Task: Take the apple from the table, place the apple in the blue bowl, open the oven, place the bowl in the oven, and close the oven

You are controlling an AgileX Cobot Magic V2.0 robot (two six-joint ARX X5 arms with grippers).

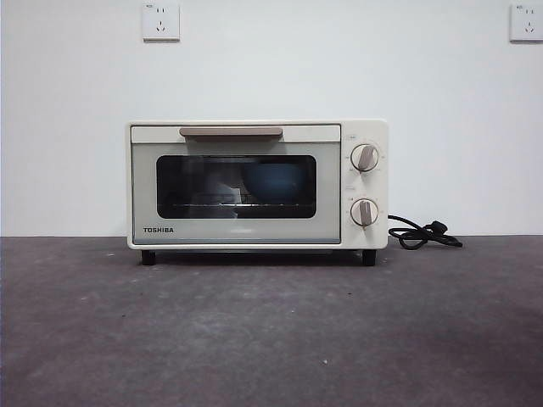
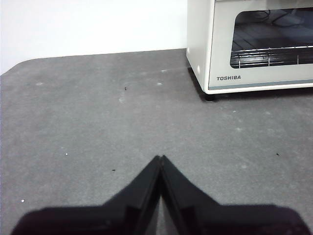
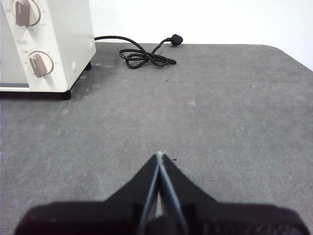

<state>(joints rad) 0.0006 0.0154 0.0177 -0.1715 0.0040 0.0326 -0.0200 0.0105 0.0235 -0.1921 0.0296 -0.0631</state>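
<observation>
The cream-white Toshiba oven [image 1: 257, 185] stands at the back middle of the table [image 1: 271, 331] with its dark glass door closed. Behind the glass the blue bowl [image 1: 276, 182] rests on the wire rack, dim but recognisable. The apple is hidden from view. My left gripper [image 2: 160, 157] is shut with nothing in it, low over the table to the left of the oven [image 2: 252, 44]. My right gripper [image 3: 159, 154] is shut and empty too, over the table to the right of the oven [image 3: 46, 44]. Neither arm shows in the front view.
The oven's black cord [image 1: 422, 234] lies coiled on the table to the oven's right, also in the right wrist view as the cord [image 3: 144, 55]. A white wall with two sockets [image 1: 160, 21] rises behind. The table's rounded corners show in both wrist views.
</observation>
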